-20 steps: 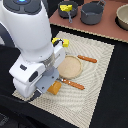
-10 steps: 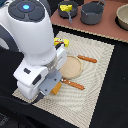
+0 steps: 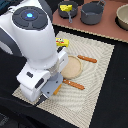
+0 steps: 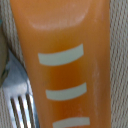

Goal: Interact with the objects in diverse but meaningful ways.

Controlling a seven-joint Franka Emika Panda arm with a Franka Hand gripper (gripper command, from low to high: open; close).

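Your arm (image 3: 35,45) is bent low over the woven placemat (image 3: 97,75), the wrist down at the mat's near corner on the exterior view's left. The gripper is buried under the arm body there; the fingers are wide apart, but you can't tell if they touch anything. Wrist view is filled by an orange handle (image 4: 67,60) with pale stripes, lying on the mat weave, with grey fork tines (image 4: 20,107) just beside it. In the exterior view, an orange-handled utensil (image 3: 75,84) lies near a tan round plate (image 3: 72,66), another (image 3: 88,59) beyond the plate. Yellow box with red label (image 3: 61,43) sits at the mat's far edge, partly hidden by the arm. Yellow cheese wedge (image 3: 66,8) sits in a grey pot (image 3: 67,12), a second grey pot (image 3: 92,12) beside it.
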